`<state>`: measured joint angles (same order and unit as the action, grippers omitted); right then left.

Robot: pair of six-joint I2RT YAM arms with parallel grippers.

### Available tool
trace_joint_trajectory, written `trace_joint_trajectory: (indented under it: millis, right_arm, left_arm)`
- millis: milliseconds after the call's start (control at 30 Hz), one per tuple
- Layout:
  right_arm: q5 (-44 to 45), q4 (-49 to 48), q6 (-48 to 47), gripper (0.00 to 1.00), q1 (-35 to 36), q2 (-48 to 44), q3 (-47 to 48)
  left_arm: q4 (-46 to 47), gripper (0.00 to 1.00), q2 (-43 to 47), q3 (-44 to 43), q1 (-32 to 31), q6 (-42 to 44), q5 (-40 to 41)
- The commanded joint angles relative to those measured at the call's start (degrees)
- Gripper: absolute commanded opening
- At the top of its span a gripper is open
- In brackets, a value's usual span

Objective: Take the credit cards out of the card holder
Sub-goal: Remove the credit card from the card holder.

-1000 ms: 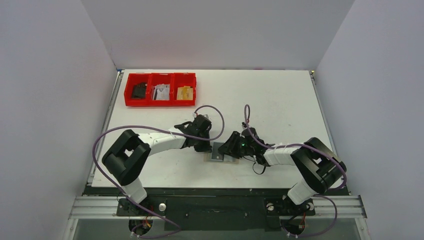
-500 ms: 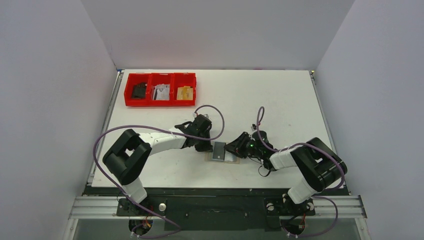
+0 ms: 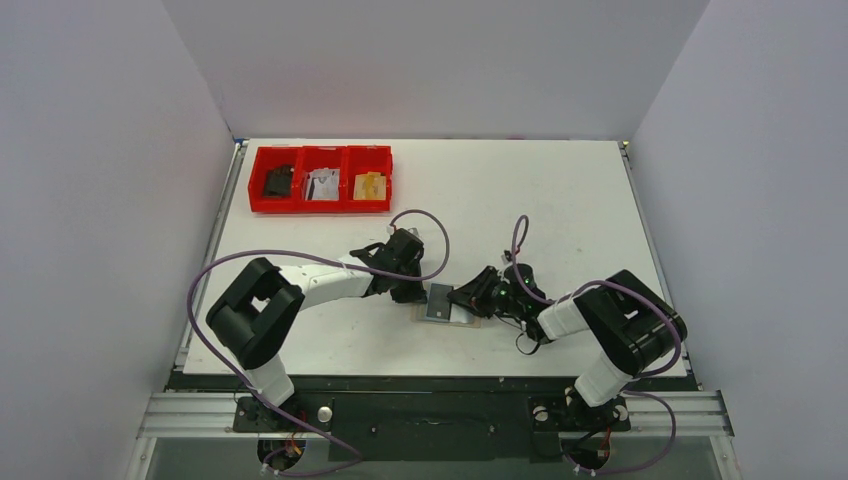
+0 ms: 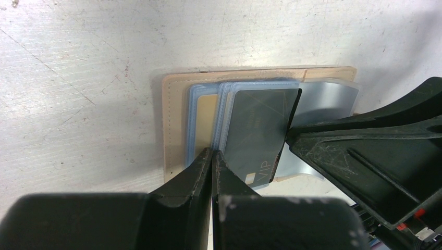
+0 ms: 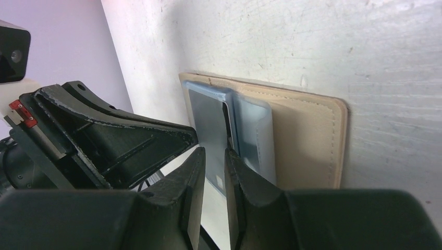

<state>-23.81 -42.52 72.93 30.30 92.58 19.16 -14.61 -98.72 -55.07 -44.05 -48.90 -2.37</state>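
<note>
- The card holder [image 4: 174, 125] lay flat on the table [image 3: 560, 200], between the two grippers.
- The dark card sat in a clear blue-edged sleeve of the open card holder, with a pale clear sleeve to its right.
- The left gripper [image 4: 211, 159] was fully closed and held nothing. Its tips sat on the card holder's blue-edged sleeves, apparently pinning it.
- The right gripper [image 5: 213, 156] stood at the card holder's right side with its jaws narrow. The dark card's edge ran into the slim gap between them, but whether the pads already bit could not be told.
- The step in hand looked like drawing out the dark card. Doing it well would call for a firm pinch on that card's free edge alone, not on the pale sleeve beneath it.
- The pull should run flat and straight away from the card holder's open side, since a lifted or twisted pull could jam the card in its pocket.
- The left tips should bear on tan leather, not on the cards, or they would clamp what was meant to slide.
- Bare table lay to the right of the card holder, giving room to draw out and set down.
- The red tray [image 3: 320, 208] stood well beyond the card holder's far left, out of the way.
- The two grippers were close together over the card holder, so sideways drift risked a knock.
</note>
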Motion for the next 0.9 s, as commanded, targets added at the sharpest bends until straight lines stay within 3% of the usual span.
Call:
trace_joint_trajectory:
  millis: [0,333,600,867]
  right_arm:
    - [1.89,-1.92,-0.88,0.18,-0.7,-0.83,-1.59]
    - [1.45,-2.83,-0.99,0.18,-1.34,-0.51,-2.34]
    - [0.93,-5.98,0.09,0.07,0.02,2.29,-1.81]
    - [0.9,-6.81,0.45,0.06,0.39,2.8,-1.7]
  left_arm:
    - [-5.41,0.0,-4.1,2.06,-0.12,1.17,2.46]
    - [-5.15,0.0,-4.31,2.02,-0.08,1.04,2.46]
    - [-5.33,0.0,-4.52,1.64,-0.09,1.09,2.37]
    - [-5.29,0.0,-4.55,1.95,-0.2,0.96,2.37]
